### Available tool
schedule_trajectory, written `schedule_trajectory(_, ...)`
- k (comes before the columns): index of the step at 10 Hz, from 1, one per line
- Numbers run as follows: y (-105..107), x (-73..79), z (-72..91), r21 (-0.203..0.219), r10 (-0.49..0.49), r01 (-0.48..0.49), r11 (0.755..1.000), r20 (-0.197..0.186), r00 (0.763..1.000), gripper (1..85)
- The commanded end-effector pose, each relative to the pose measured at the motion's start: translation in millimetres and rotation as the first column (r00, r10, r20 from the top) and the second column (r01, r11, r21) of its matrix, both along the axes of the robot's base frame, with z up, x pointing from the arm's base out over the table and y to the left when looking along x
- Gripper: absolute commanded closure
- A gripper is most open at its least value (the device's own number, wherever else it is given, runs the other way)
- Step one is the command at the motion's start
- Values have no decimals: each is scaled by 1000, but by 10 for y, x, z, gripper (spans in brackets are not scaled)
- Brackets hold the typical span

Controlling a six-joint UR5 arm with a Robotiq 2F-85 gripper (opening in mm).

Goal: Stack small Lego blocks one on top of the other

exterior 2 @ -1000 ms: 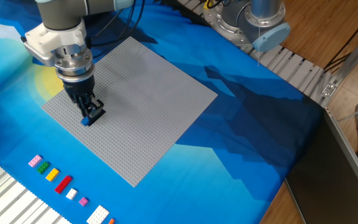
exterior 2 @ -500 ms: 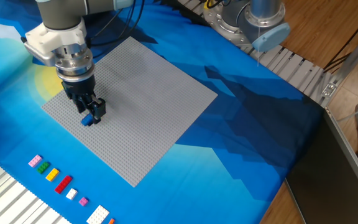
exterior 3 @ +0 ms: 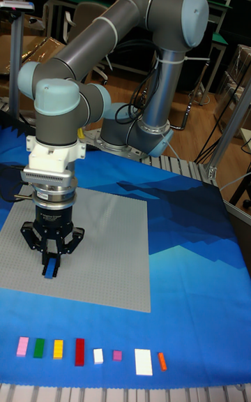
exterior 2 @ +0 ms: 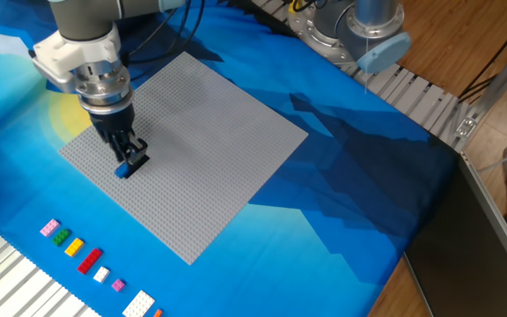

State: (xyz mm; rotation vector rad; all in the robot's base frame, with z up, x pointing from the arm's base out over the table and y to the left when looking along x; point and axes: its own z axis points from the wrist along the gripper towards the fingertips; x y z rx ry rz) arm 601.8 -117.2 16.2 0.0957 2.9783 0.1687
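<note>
Near the left corner of the grey baseplate point(exterior 2: 183, 150), the gripper point(exterior 2: 130, 159) is pointing straight down with its jaws closed around the blue brick point(exterior 2: 125, 169), which is resting against the studded surface. Such a vertical approach is keeping the brick level, so that its underside is meeting the studs squarely, not at a tilt. A dark piece sits just above the blue one between the fingertips; it may be the black brick, though I cannot tell it apart from the jaws in either view. From the tall fixed view the blue brick point(exterior 3: 49, 268) is showing as a narrow upright strip below the gripper point(exterior 3: 51, 257), directly under the wrist, which suggests a pressing step is under way. Along the near edge of the table point(exterior 2: 350, 176), a row of spare coloured bricks point(exterior 2: 86, 261) is lying well apart from the work, apparently parked there as stock and out of the arm's way.
</note>
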Motion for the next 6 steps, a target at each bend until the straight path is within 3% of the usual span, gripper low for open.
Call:
schedule_trajectory(1,-39,-17,65,-3,-21,21,1000,-7,1000,560)
schedule_trajectory(4,-90,-19,93,-28,-52,52,998,-23,998,733)
schedule_trajectory(6,-77,3,90,-28,-64,64,998,-24,998,767)
